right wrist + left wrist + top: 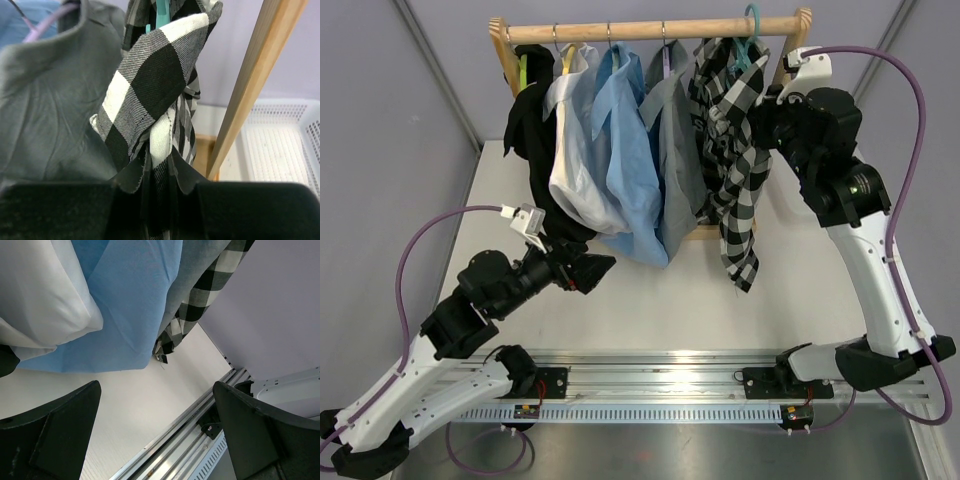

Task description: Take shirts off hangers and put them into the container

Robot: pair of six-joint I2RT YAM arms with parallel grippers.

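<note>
A white surface [650,310] fills the middle of the top view, closed in by pale lilac-grey walls [380,150], with a ribbed aluminium track [660,380] along the lower edge carrying both arm bases. At the top of the frame a light wooden rail [650,28] carries five shirts side by side: from frame left, a black shirt [530,130], a white shirt [575,160], a light blue shirt [625,150], a grey shirt [678,150] and a black-and-white checked shirt [730,130] on a teal plastic hanger [752,30].

The left arm lies low across the lower left and bends up toward the shirt hems. Its left hand [600,270] is spread wide and holds nothing, just below the hanging cloth.

The right arm rises along the right edge and folds in at rail height. Its right hand [155,195] is narrowed on a bunched fold of the checked shirt.

The white lattice-sided plastic basket [270,103] shows at the right of the right wrist view, behind the wooden post.
</note>
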